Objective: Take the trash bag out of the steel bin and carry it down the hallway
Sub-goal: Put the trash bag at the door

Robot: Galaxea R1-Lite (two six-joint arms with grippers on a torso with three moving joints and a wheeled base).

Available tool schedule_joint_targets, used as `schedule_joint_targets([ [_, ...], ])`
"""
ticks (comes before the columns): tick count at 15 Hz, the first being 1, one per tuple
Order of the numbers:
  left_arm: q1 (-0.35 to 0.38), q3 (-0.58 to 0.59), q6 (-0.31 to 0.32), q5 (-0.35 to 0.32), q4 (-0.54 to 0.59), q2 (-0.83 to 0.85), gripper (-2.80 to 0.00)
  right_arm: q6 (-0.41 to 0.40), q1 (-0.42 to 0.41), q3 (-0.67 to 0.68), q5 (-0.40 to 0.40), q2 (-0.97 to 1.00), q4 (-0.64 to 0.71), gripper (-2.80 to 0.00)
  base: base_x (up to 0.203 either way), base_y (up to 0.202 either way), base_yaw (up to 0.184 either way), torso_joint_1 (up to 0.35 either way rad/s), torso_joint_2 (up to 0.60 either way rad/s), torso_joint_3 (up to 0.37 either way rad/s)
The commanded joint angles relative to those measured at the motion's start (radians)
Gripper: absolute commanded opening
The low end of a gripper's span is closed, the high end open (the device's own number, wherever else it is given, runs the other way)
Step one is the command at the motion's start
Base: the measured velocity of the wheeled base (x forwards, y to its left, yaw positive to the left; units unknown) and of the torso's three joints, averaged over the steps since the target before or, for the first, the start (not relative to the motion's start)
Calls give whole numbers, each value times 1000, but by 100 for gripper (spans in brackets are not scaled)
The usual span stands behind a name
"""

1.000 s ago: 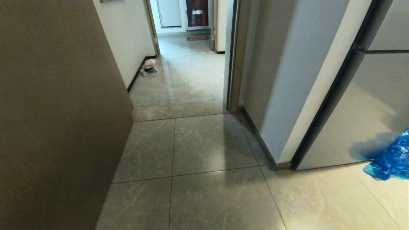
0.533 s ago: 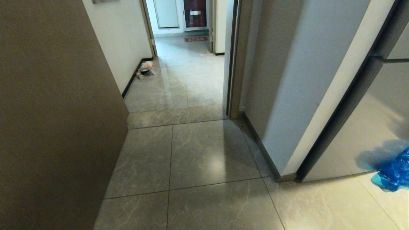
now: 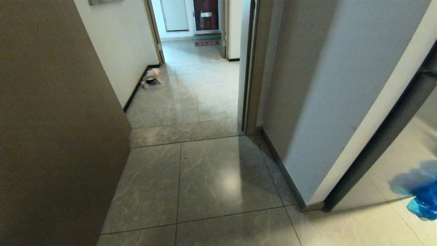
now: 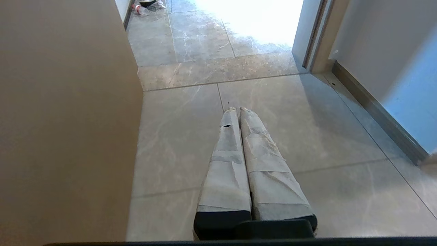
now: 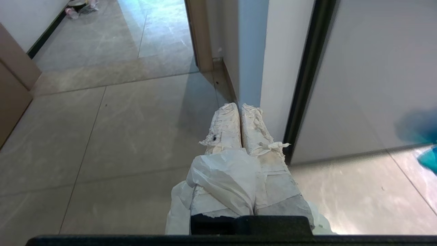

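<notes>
The trash bag (image 5: 222, 177), thin white plastic, is caught between the taped fingers of my right gripper (image 5: 239, 106), which is shut on it. The bag drapes over one finger and hangs down on both sides, low over the hallway floor (image 3: 205, 171) of grey marble-look tiles. My left gripper (image 4: 238, 109) is shut with nothing in it, held level over the same tiles. Neither gripper shows in the head view. The steel bin is out of view.
A brown panel (image 3: 51, 136) walls off the left side. On the right stand a door frame (image 3: 251, 68) and a wall corner (image 3: 307, 201). A small red-and-white bag (image 3: 151, 78) lies by the left baseboard farther on. Blue plastic (image 3: 423, 203) lies at the far right.
The whole head view has shifted: the doorway and the wall corner sit lower and closer, and the blue plastic has slid toward the right edge. The camera has moved forward.
</notes>
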Motion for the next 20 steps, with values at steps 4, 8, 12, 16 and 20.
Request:
schedule_joint_targets([
  [4, 0, 0, -1, 0, 0, 0, -280, 1, 0, 0, 0, 1, -1, -280, 187, 0, -2, 3, 0, 4],
  [8, 0, 0, -1, 0, 0, 0, -280, 1, 0, 0, 0, 1, -1, -280, 182, 0, -3, 3, 3, 1],
  [12, 0, 0, 1, 0, 0, 0, -280, 0, 0, 0, 0, 1, -1, -280, 165, 0, 0, 3, 4, 2],
  [16, 0, 0, 1, 0, 0, 0, -280, 0, 0, 0, 2, 1, 1, -280, 2, 7, -16, 1, 1, 0],
  [20, 0, 0, 1, 0, 0, 0, -280, 0, 0, 1, 0, 1, 1, -280, -1, 20, -181, 0, 5, 4],
])
